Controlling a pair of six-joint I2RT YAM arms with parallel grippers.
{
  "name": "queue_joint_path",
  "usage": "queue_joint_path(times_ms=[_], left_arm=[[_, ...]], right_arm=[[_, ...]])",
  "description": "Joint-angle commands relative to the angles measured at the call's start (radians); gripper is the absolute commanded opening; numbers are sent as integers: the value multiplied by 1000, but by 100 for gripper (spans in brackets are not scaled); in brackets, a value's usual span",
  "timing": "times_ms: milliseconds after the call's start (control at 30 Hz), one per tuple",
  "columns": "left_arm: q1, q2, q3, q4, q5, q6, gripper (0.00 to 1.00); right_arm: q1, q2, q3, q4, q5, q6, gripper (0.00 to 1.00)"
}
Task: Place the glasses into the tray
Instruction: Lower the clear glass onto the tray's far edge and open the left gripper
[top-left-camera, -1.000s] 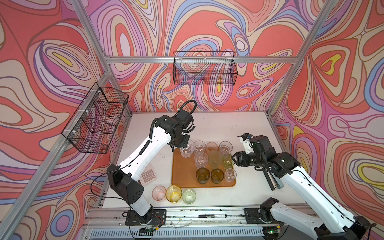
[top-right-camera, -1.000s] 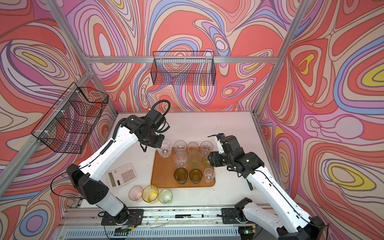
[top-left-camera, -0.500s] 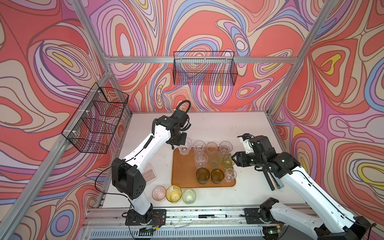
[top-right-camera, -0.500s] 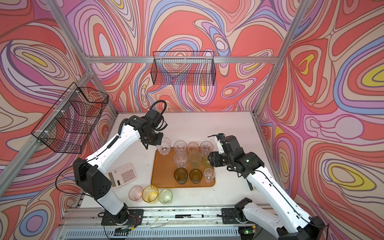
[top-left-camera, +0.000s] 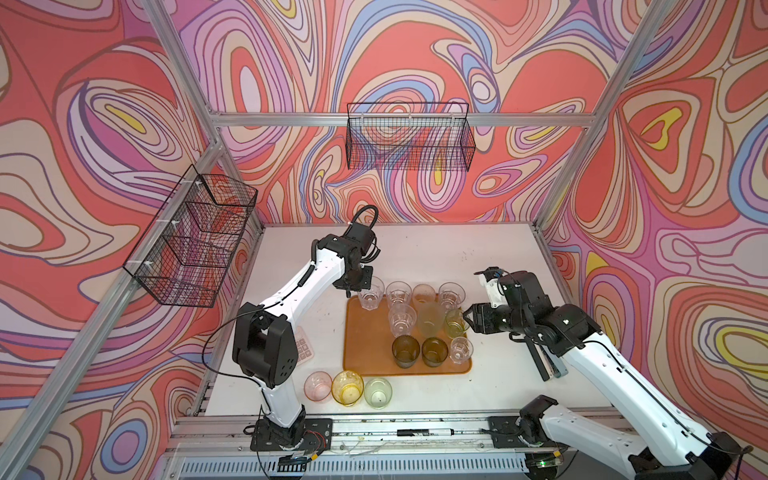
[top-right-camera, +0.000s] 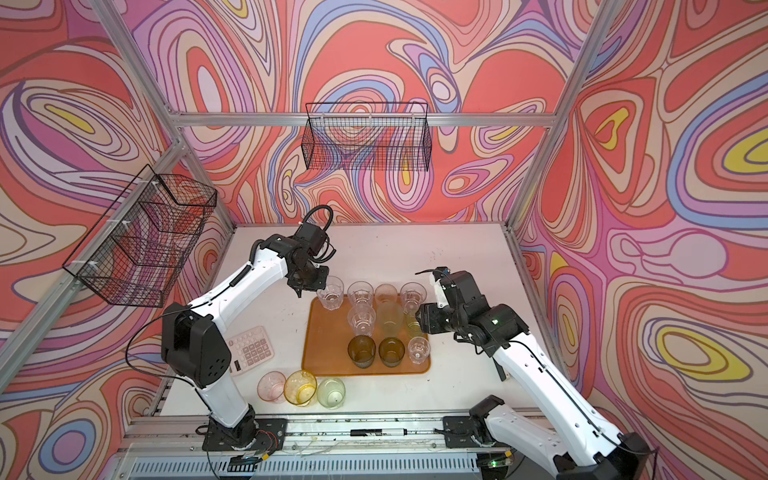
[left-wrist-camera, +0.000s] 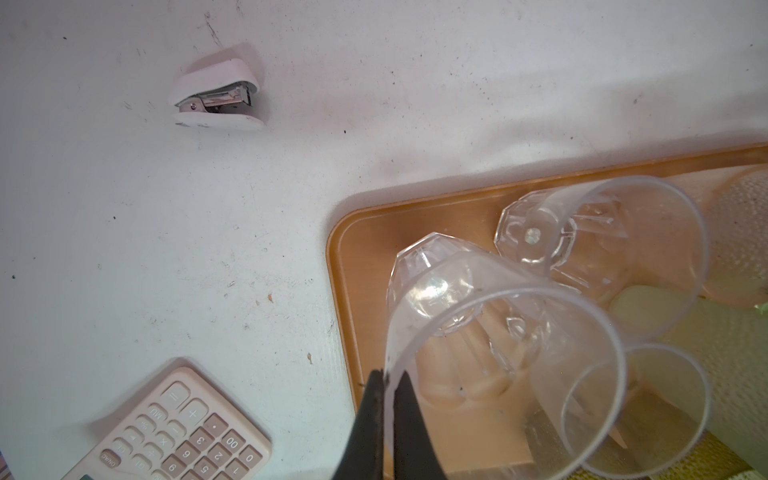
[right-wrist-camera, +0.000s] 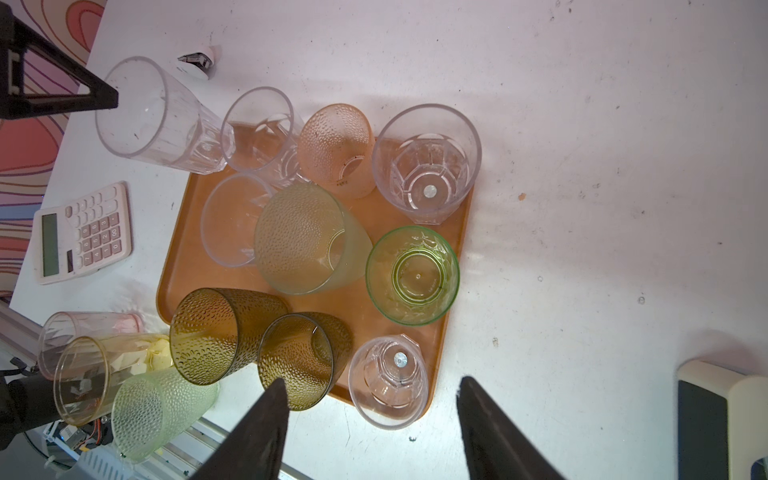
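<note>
The orange-brown tray (top-left-camera: 365, 345) (top-right-camera: 328, 345) lies mid-table and holds several glasses: clear, pink, frosted green and two dark amber ones (top-left-camera: 405, 351). My left gripper (left-wrist-camera: 388, 378) (top-left-camera: 358, 286) is shut on the rim of a clear faceted glass (left-wrist-camera: 478, 316) (top-left-camera: 371, 293). That glass is tilted, with its base over the tray's far left corner. My right gripper (right-wrist-camera: 370, 381) (top-left-camera: 469, 318) hangs open just off the tray's right edge, holding nothing. Its fingers are high above the table, with no glass between them. Pink (top-left-camera: 318, 386), yellow (top-left-camera: 347, 387) and pale green (top-left-camera: 378, 392) glasses stand on the table in front of the tray.
A pink calculator (top-right-camera: 251, 351) lies left of the tray. A small white stapler (left-wrist-camera: 218, 102) sits on the table beyond it. Black wire baskets hang on the back wall (top-left-camera: 409, 137) and the left wall (top-left-camera: 191, 241). A dark flat device (top-left-camera: 544, 361) lies at the right.
My left arm's elbow has swung up and in, and the clear glass in its grip has shifted slightly toward the far left. The right arm has not moved.
</note>
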Motion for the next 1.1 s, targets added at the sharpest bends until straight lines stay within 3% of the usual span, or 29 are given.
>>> queue_joint_path(times_ms=[0,1067], left_arm=[[9,17,-13,42,30,-7,0],[36,106,-63,116,51,-8,0]], right_arm=[[-2,-1,6,9,-9,-4,67],[-3,5,22,-20,-5,-6,67]])
